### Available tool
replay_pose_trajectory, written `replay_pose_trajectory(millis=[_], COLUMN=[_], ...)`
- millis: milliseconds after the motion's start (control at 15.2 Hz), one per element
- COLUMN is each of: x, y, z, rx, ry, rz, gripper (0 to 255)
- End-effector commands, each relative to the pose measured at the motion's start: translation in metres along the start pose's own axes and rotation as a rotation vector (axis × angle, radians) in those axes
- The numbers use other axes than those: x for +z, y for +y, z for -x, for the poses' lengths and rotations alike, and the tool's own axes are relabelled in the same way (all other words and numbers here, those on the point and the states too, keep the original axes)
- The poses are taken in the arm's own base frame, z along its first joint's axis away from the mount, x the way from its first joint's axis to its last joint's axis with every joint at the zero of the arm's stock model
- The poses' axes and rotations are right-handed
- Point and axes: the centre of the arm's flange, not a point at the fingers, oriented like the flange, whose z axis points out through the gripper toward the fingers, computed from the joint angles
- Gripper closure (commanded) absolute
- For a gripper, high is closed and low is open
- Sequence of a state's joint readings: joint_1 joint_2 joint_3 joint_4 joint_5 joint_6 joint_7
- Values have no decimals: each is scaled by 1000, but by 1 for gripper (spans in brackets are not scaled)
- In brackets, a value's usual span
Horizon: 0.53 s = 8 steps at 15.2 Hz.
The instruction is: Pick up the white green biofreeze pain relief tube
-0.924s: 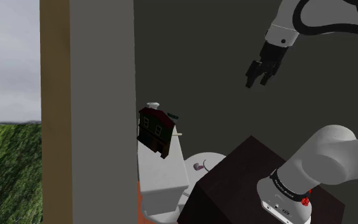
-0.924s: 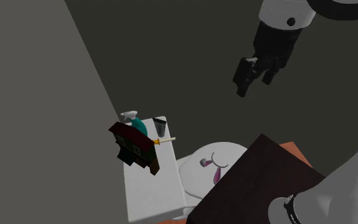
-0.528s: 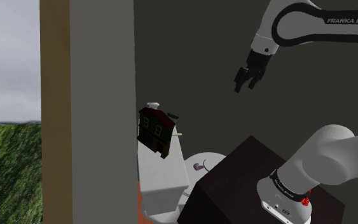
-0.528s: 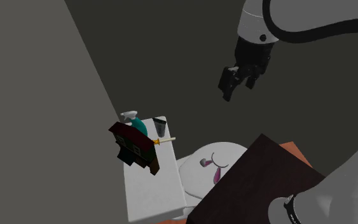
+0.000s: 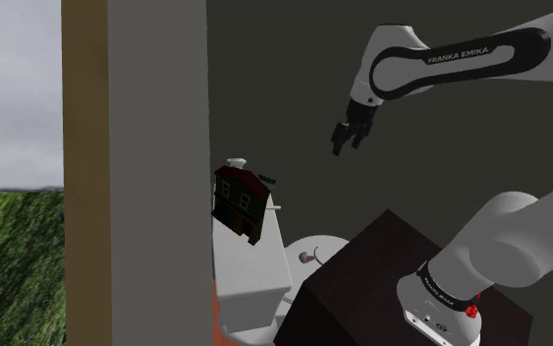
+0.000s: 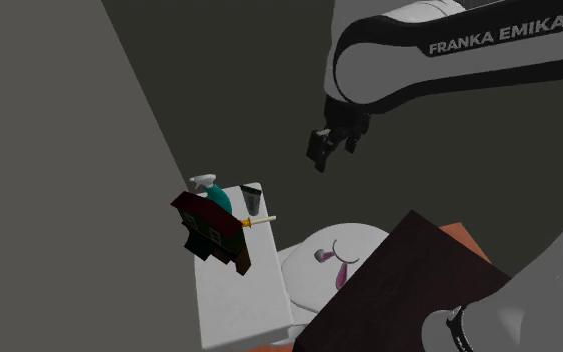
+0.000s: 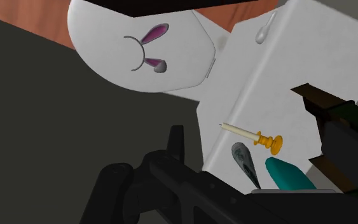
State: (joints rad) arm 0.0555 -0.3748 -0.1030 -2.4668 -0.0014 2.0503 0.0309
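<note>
Dark red toy house (image 5: 240, 201) standing on white surface (image 7: 279, 70). Candle in gold holder (image 7: 250, 135) lying flat just beside house, near grey tube (image 6: 252, 198). White rounded lid with bunny-ear headband on it adjoining surface

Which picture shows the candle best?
The wrist view: the candle lies whole on the white box, pale stick and gold holder. In the shoulder and second exterior views it is a thin sliver beside the toy house.

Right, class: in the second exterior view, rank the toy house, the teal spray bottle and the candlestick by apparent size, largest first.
1. dark toy house
2. teal spray bottle, partly hidden by the house
3. candlestick, thin
</note>
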Motion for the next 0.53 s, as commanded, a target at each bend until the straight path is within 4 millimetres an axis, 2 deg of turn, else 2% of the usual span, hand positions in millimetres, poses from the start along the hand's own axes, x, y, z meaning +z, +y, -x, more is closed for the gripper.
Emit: replay_pose_trajectory(millis=[0,462], x=[18,86], y=[1,-13], z=[-18,-79], rx=[-22,-99], ry=[1,-3], rz=[-1,-6], gripper=[0,0])
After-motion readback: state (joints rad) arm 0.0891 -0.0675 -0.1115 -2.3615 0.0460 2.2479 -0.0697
